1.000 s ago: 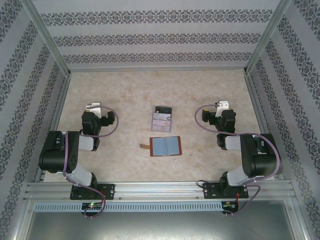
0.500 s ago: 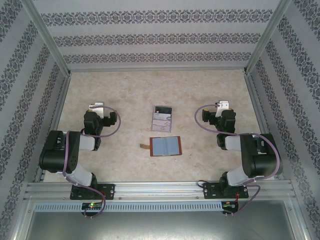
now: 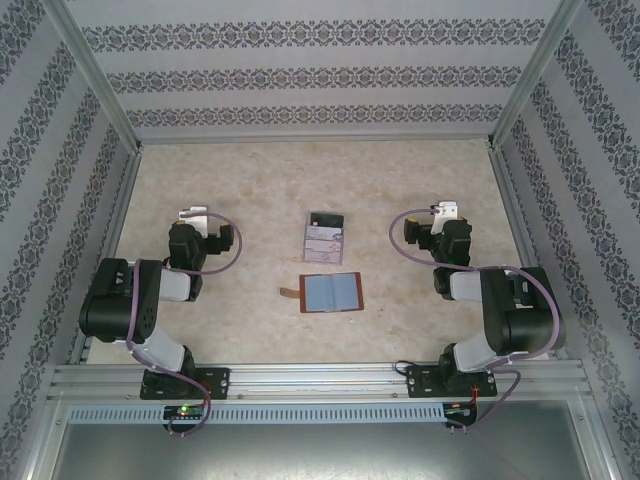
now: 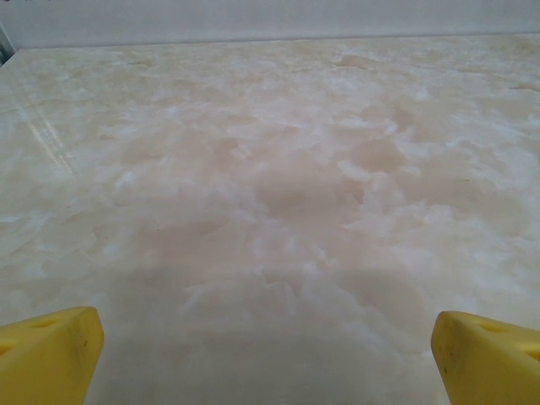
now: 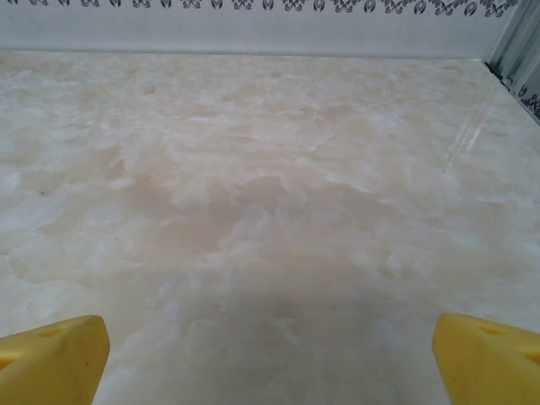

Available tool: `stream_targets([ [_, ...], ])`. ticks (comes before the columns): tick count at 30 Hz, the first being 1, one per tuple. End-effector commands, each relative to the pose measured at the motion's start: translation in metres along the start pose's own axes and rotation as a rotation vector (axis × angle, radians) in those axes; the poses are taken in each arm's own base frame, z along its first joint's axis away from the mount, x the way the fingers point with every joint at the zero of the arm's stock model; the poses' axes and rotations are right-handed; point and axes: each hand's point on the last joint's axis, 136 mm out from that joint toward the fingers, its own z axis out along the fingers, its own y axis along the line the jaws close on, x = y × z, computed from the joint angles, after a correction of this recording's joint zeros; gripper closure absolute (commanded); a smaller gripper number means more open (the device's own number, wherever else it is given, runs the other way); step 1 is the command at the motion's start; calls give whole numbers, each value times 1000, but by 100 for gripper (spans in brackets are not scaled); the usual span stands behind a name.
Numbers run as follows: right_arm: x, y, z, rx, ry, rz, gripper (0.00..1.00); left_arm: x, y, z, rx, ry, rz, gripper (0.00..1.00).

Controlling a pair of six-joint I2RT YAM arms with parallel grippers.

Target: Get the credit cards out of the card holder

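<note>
The card holder [image 3: 331, 292] lies open and flat on the table's near middle. It is reddish-brown with grey-blue inner faces, and its strap tab [image 3: 289, 292] points left. Just behind it, pale pink-lilac credit cards [image 3: 324, 241] lie in a small clear tray [image 3: 326, 219]. Whether any cards sit in the holder's pockets I cannot tell. My left gripper [image 3: 190, 213] [image 4: 270, 359] hovers low over bare table, far left of the holder. It is open, its yellow fingertips [image 4: 46, 354] wide apart with nothing between them. My right gripper [image 3: 445, 209] [image 5: 270, 363] is open and empty too, far right of the tray.
The marbled beige table [image 3: 320, 175] is walled by patterned panels with metal posts [image 3: 100, 90] at the corners. A metal rail [image 3: 320, 378] runs along the near edge by the arm bases. Bare surface stretches ahead of both grippers to the back wall [image 5: 253, 34].
The left arm has shifted slightly to the right. The right arm, the card holder and the tray have not moved.
</note>
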Motion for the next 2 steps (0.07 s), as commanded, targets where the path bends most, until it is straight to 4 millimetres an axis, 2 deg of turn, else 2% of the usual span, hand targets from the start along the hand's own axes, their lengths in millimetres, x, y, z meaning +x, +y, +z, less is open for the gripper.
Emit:
stream_targets([
  [1,-13,2,2,-7,-39,12,2,-7,-4,-1,1,-20,26,0],
  [2,-13,2,1,-6,-42,12,2,-7,-4,-1,1,-17,24,0],
])
